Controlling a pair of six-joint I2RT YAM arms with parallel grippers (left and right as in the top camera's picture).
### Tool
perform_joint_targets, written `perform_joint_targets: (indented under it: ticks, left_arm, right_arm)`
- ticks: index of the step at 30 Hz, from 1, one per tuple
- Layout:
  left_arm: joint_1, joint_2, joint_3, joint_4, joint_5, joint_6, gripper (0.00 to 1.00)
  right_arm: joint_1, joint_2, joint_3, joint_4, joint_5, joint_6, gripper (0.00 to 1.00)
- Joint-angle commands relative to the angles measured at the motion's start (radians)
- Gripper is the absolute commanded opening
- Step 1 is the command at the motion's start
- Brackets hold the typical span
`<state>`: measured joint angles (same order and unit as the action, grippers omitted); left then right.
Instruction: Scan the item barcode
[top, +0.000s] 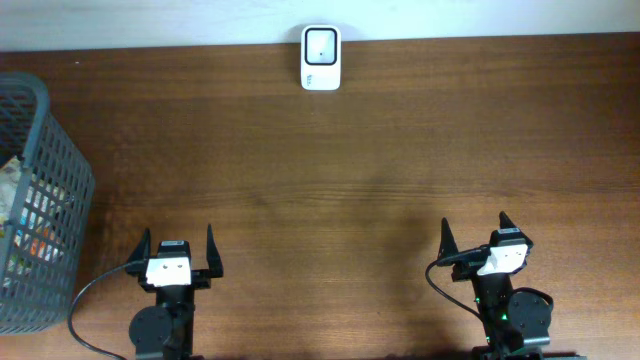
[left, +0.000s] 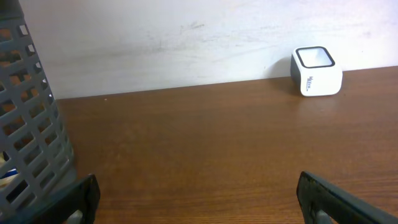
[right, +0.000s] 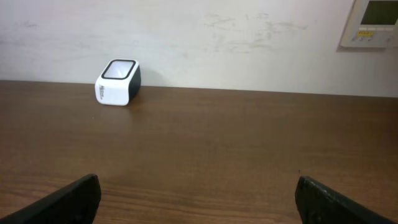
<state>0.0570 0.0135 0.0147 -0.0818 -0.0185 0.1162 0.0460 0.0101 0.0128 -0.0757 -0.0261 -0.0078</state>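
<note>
A white barcode scanner (top: 321, 58) with a dark window stands at the table's far edge, against the wall; it also shows in the left wrist view as the scanner (left: 316, 71) and in the right wrist view as the scanner (right: 118, 82). Items lie inside a grey mesh basket (top: 45, 150) at the far left; I can only make out colourful packaging through the mesh. My left gripper (top: 178, 246) rests near the front edge, open and empty. My right gripper (top: 476, 232) sits at the front right, open with nothing between its fingers.
The basket wall (left: 25, 112) stands close to the left gripper's left side. A wall-mounted control panel (right: 372, 23) hangs at the upper right of the right wrist view. Bare brown wooden table (top: 330, 190) spans between the grippers and the scanner.
</note>
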Motion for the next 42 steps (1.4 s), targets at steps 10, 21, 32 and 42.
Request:
perform_joint_targets:
  ticks: [10, 21, 32, 42]
  left_arm:
    - [0.005, -0.006, -0.006, 0.0, -0.003, 0.013, 0.99]
    - [0.005, -0.006, -0.006, 0.002, -0.037, 0.013, 0.99]
    - [0.005, -0.006, -0.006, 0.006, -0.065, 0.013, 0.99]
    - [0.005, 0.021, -0.006, 0.074, 0.064, 0.013, 0.99]
  right_arm:
    - [0.006, -0.001, -0.007, -0.003, 0.005, -0.003, 0.99]
    - [0.006, -0.001, -0.007, -0.003, 0.005, -0.003, 0.99]
    - [0.006, -0.001, -0.007, -0.003, 0.005, -0.003, 0.99]
    - [0.006, -0.001, -0.007, -0.003, 0.007, -0.003, 0.99]
